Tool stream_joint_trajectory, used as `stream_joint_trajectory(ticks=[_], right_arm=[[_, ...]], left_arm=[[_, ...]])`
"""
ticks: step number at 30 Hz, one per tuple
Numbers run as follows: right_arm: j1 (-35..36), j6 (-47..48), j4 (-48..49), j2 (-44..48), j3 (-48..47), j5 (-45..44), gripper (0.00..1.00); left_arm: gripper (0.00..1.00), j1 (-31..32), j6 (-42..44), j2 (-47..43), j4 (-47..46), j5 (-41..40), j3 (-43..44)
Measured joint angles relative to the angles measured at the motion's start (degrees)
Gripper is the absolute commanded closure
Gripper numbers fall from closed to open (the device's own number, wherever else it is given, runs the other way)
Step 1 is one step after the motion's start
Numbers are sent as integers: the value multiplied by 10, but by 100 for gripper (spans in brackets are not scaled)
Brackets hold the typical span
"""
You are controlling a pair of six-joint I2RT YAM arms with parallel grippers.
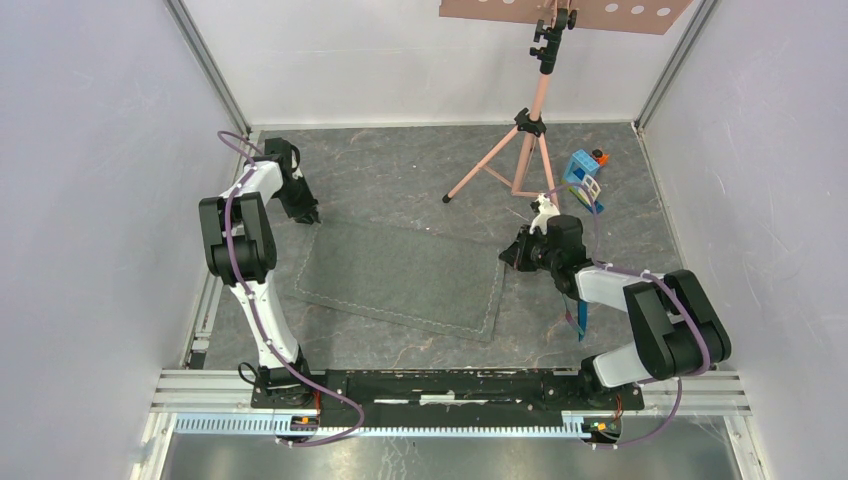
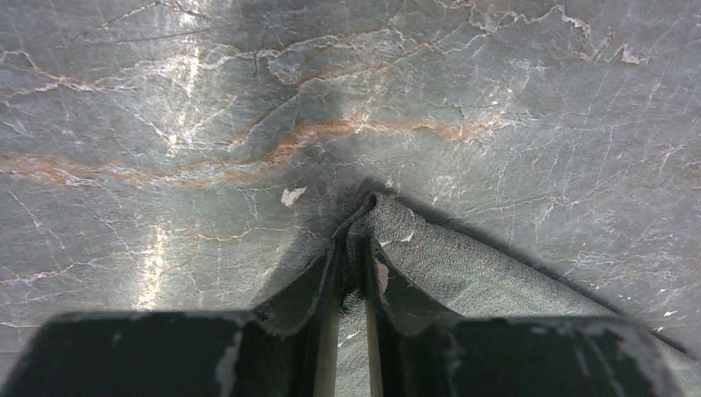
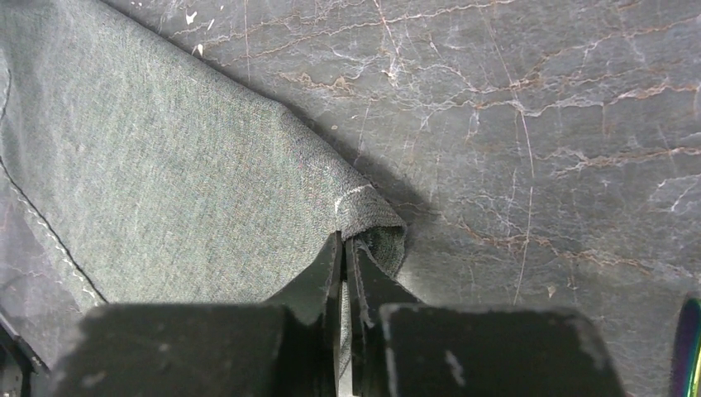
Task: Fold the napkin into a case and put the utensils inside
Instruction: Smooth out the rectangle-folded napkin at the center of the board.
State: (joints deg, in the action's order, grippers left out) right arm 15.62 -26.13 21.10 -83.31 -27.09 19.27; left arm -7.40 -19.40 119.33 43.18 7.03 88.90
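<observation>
Top external view: the napkin (image 1: 400, 275) is laid flat on the tabletop (image 1: 420, 170) at centre frame. Its upper-left corner is pinched by the closed left tool (image 1: 309, 215) and its upper-right corner by the closed right tool (image 1: 508, 257). Blue utensils (image 1: 581, 320) are seen at lower right.

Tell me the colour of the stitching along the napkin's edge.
Pale, whitish stitching on the dark grey napkin; clearest in the top view.

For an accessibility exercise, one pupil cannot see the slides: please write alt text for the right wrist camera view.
The right gripper is shut on a curled-up corner of the dark grey napkin. The cloth fills the picture's left half, a pale stitched line near its edge, and lies on a grey marbled table.
</observation>
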Motion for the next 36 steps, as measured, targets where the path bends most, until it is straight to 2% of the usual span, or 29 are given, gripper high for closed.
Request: stream_joint_trajectory(ticks=[10,14,21,23,25,28,31,33,36], right_arm=[[-2,-6,-7,23,0,-23,100],[-4,-10,-7,22,0,-26,100],[-5,-10,-6,9,-2,-28,100],[-6,-10,-6,5,-2,-28,99],[-6,-10,-6,2,-2,-28,93],[-7,-9,-7,-2,-2,-28,70],[-7,7,-37,-4,-18,-40,53],[-5,24,-68,-3,-37,-58,46],[9,53,-122,14,-61,-99,39]], left_arm=[[86,0,0,0,-1,-9,-2],[94,-1,0,0,-1,-9,-2],[94,-4,0,0,-1,-9,-2],[91,-4,0,0,-1,-9,-2],[81,-4,0,0,0,-9,-2],[53,-4,0,0,0,-22,-2],[38,-5,0,-3,7,-61,-2],[33,-6,0,-20,10,-92,-10],[36,-6,0,-77,12,-110,-39]])
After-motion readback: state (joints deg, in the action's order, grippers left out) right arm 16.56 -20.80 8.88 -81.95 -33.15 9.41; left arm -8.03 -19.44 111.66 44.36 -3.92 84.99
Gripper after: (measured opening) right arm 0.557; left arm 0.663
